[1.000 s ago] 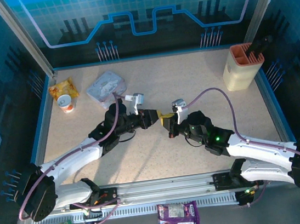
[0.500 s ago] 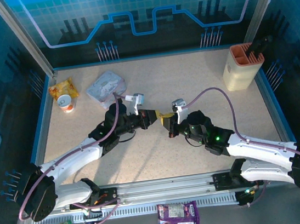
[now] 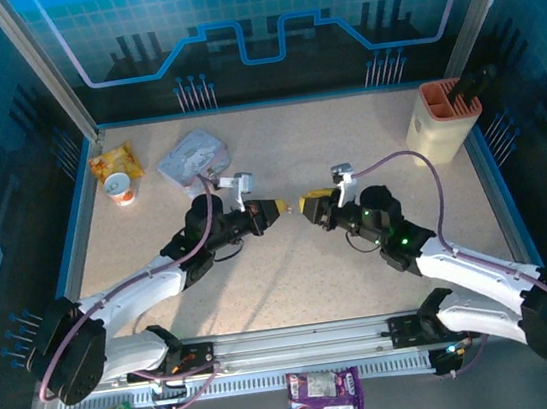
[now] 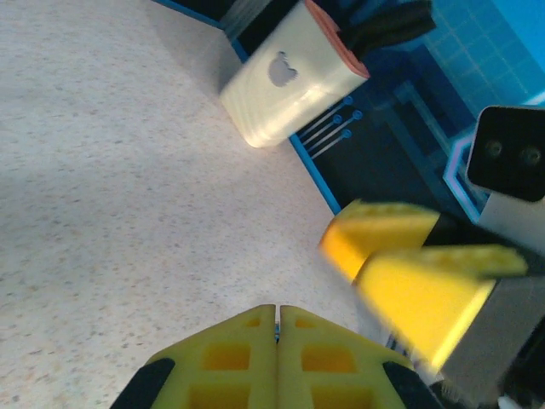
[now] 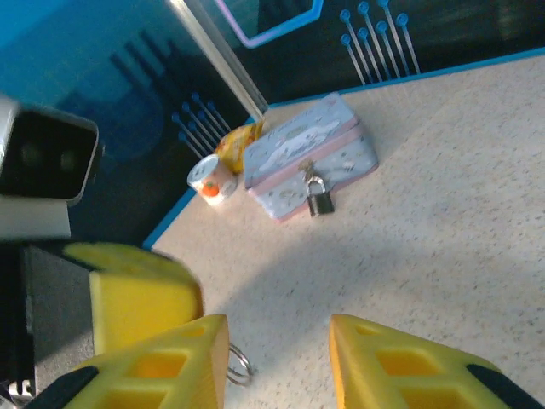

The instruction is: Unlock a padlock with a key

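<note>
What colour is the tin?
Pale blue tin, pink trim; best in right wrist view.

Speckled table [image 3: 365, 283] bears a tin [image 3: 193, 159], snack packet [image 3: 110, 163], cup [image 3: 121, 188] and beige holder [image 3: 442, 122].

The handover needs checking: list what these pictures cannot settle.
1. What the metal ring carries: right wrist view, a finger of the right gripper covers it.
2. The padlock keyhole: too small, right wrist view.
3. Whether the left gripper holds anything: left wrist view, its shut jaws hide it.
</note>
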`<state>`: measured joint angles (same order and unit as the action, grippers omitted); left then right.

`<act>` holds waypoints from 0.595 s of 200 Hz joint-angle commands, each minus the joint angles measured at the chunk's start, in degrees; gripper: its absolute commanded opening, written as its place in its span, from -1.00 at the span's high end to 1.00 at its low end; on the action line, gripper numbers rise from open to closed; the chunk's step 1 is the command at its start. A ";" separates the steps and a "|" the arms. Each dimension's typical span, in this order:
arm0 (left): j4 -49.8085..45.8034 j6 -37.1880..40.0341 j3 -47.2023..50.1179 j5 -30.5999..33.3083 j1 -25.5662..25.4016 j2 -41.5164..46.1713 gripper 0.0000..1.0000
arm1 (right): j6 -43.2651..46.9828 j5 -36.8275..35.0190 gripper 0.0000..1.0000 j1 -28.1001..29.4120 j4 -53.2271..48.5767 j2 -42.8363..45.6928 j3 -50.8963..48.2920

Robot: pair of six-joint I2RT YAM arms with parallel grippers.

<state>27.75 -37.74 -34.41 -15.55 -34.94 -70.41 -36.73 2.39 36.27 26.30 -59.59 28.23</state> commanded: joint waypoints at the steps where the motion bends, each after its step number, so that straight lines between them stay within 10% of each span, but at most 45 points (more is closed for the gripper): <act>1: 7.36 -2.09 1.23 -2.01 1.35 -0.60 1.00 | -8.83 11.79 0.20 -3.45 15.14 -2.55 -4.05; 73: 10.72 -1.99 0.97 -6.63 1.41 -1.50 1.00 | -24.92 22.91 0.11 -6.46 54.84 -21.89 -7.09; 119: 10.58 -2.11 0.84 -6.73 1.36 -1.19 1.00 | -25.29 25.71 0.17 -6.30 55.12 -24.49 -5.50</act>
<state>36.23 -39.13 -33.26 -20.88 -33.76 -71.33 -60.53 25.36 30.20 74.15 -84.38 21.43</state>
